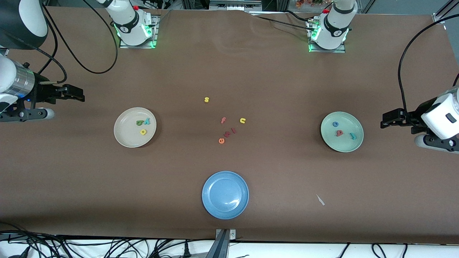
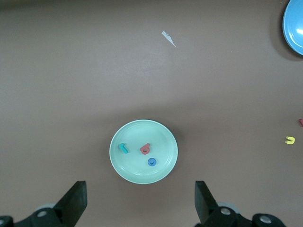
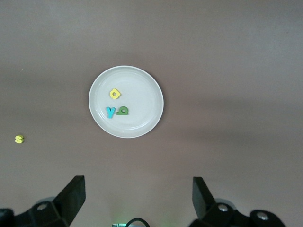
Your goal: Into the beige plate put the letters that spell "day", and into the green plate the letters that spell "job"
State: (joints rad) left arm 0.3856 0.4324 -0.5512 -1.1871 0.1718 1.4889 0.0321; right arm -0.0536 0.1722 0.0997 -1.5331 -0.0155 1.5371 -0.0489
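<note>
Looking down from the front camera, I am seeing the beige plate sitting toward the right arm's end of the bench, carrying the yellow d, the olive a and the teal y. The green plate is sitting toward the left arm's end, carrying the blue o, the salmon b and the teal j. Between the two plates, loose letters are lying on the bench: a yellow s, a pink f, a yellow n and an orange e. A blue plate is resting nearer the camera than those letters. The right gripper is hanging over bare bench at its own end, apart from the beige plate, and the left gripper is hanging likewise beside the green plate; both arms are waiting.

Turning to the left wrist view, the left gripper is standing released, its fingers spread wide and holding nothing, with the green plate and its three letters lying below.

Moving to the right wrist view, the right gripper is also released, fingers wide apart and holding nothing, beside the beige plate, where the y and a are touching and the d is lying just beside them.
</note>
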